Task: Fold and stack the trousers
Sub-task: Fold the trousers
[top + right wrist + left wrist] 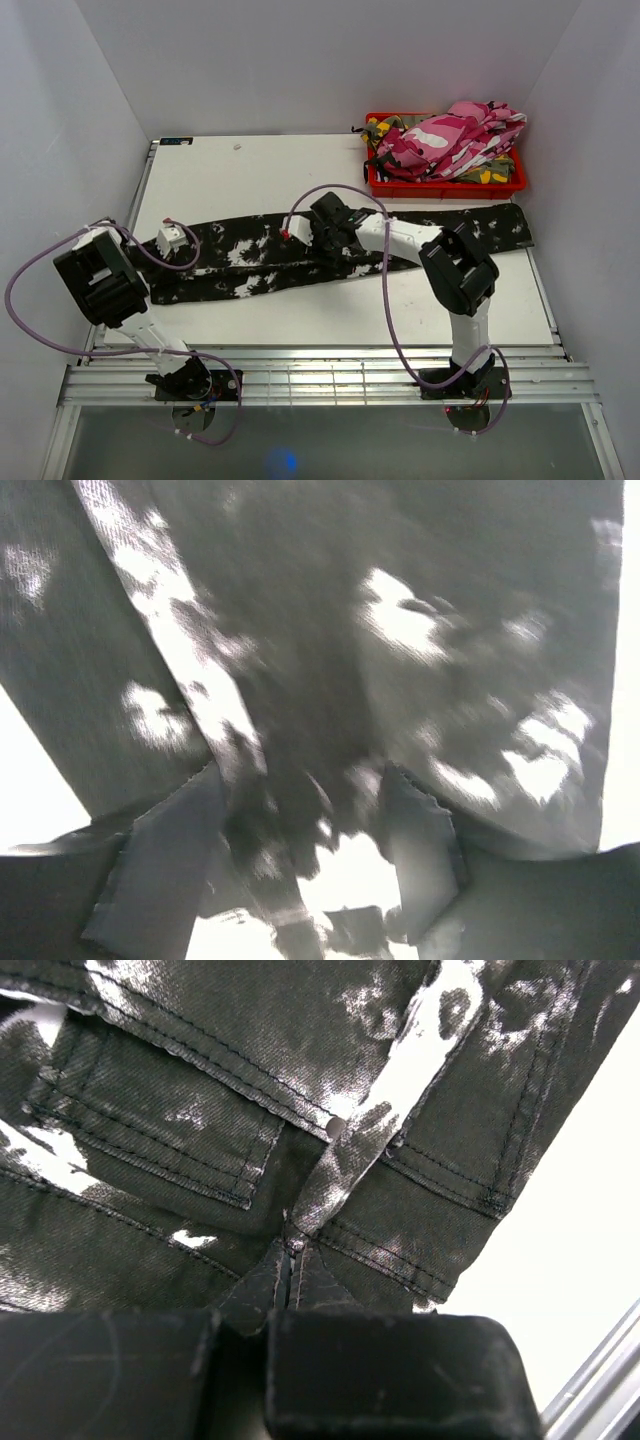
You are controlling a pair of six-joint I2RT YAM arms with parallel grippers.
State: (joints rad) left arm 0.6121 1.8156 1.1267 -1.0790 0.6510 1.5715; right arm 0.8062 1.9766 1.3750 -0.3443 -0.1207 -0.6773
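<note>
**Item:** black trousers (260,255), white-splotched, lying stretched lengthwise across the white table (300,170) from left to right.

**Detail:** the left wrist view is showing a pocket, stitched seams and a rivet.

**Left gripper** (292,1280): clamping a fold of cloth at the garment's left end, fingers pressing together.

**Right gripper** (300,880): standing over the garment's middle with fingers parted and cloth lying between them. That view is blurring, so contact is hard to judge.

**Also:** pink-white camouflage trousers (450,140) are heaping over green-yellow camouflage trousers (495,172) and mostly covering them. Both are sitting in the red bin (450,188) at the far right corner.
</note>
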